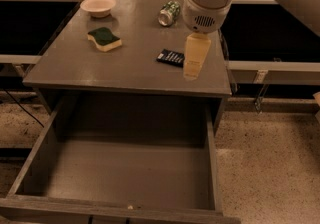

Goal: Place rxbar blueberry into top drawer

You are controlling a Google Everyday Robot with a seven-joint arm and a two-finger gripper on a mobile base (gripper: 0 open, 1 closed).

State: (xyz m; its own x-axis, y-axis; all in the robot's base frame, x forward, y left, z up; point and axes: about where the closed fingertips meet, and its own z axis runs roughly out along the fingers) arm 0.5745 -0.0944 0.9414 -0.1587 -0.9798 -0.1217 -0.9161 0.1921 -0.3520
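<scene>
Hanging from the pale arm over the right part of the grey table (125,70), the gripper (192,72) points down, its cream tip well above the table top near the front edge. It shows as one tapering block from this side, so whether it is open or closed cannot be told, and nothing can be seen held in it.

Just left of the gripper, and a little behind its tip, the rxbar blueberry (170,57) lies flat on the table top. Its long axis runs nearly across the table, from a left end slightly farther back to a right end slightly nearer the front. White lettering runs along that axis. The bar's right end is hidden behind the gripper, and whether the two touch cannot be told.

Farther left of the gripper, well apart from the bar, rests a green-and-yellow sponge (104,39). Behind the gripper and slightly left, a green can (169,13) lies on its side near the back edge. A shallow pale bowl (98,6) sits at the back left corner.

Below and in front of the gripper, the top drawer (212,160) stands pulled out wide, its grey floor bare, over a speckled floor (270,163).
</scene>
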